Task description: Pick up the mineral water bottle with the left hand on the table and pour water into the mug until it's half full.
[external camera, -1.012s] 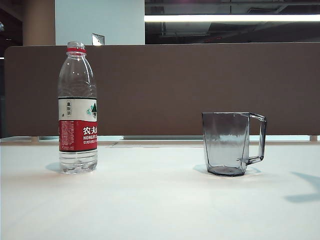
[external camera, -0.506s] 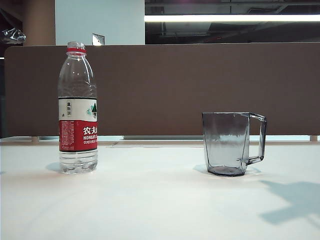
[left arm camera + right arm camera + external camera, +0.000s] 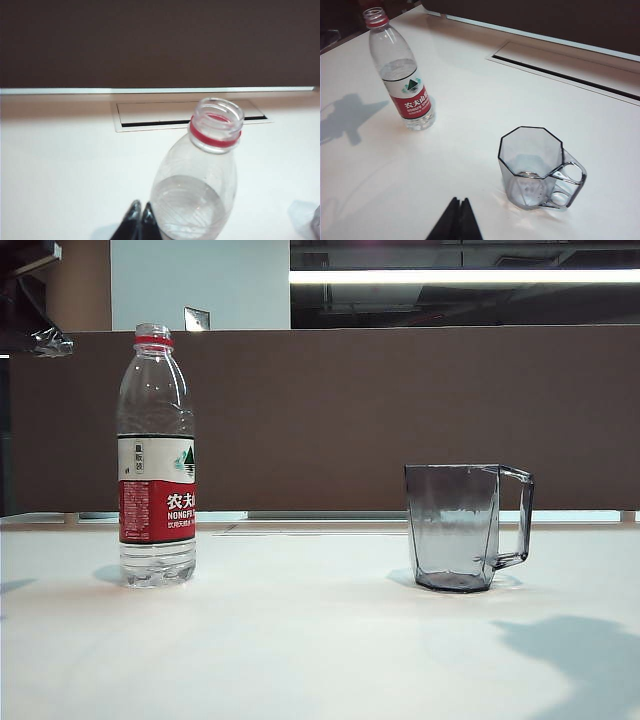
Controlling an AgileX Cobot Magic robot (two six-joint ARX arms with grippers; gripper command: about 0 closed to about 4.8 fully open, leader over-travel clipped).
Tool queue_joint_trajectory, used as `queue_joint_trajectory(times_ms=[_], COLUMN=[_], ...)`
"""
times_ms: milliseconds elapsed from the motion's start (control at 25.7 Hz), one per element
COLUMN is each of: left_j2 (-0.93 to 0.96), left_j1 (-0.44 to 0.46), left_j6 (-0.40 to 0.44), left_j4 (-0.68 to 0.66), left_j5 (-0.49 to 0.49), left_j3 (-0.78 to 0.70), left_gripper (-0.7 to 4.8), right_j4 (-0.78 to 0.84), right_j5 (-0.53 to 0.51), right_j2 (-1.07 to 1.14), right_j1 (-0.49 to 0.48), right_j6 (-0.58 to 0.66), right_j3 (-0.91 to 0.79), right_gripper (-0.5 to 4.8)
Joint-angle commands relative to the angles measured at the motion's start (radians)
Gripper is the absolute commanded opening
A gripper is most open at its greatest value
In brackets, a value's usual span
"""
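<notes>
In your exterior view the mineral water bottle stood uncapped on the table, well left of the mug. Your left wrist view had the left gripper, tips together, just beside the bottle. Your right wrist view showed the right gripper closed, empty, near the mug.

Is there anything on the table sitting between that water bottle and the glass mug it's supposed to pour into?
Nothing visible. Only bare white table lies between the mineral water bottle and the mug. The shut left gripper sits just beside the bottle, nothing between them; the shut right gripper hangs near the mug.
</notes>
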Motion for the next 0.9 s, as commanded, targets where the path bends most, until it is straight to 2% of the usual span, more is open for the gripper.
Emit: queue_joint_trajectory(times_ms=[39,195,234,428,662,896], left_j2=[-0.002,0.002,0.002,0.014,0.109,0.166], left_j1=[-0.018,-0.042,-0.043,-0.043,-0.043,-0.045], left_j6=[-0.023,0.000,0.006,0.030,0.114,0.119], left_j4=[0.014,-0.003,-0.003,0.024,0.114,0.174], left_j5=[0.003,0.003,0.003,0.003,0.003,0.003], left_j3=[0.005,0.003,0.001,-0.011,-0.011,-0.011], left_gripper=[0.29,3.97,4.36,4.45,4.45,4.45], right_j4=[0.018,0.022,0.022,0.021,0.021,0.021], right_j5=[0.008,0.008,0.008,0.006,0.004,0.004], right_j2=[0.002,0.003,0.003,0.003,0.003,0.003], right_j1=[0.000,0.000,0.000,0.001,0.001,0.000], right_j6=[-0.008,-0.010,-0.010,-0.010,-0.010,-0.010], right_j3=[0.005,0.004,0.004,0.004,0.004,0.004], right_gripper=[-0.09,-0.09,-0.09,-0.09,-0.09,-0.08])
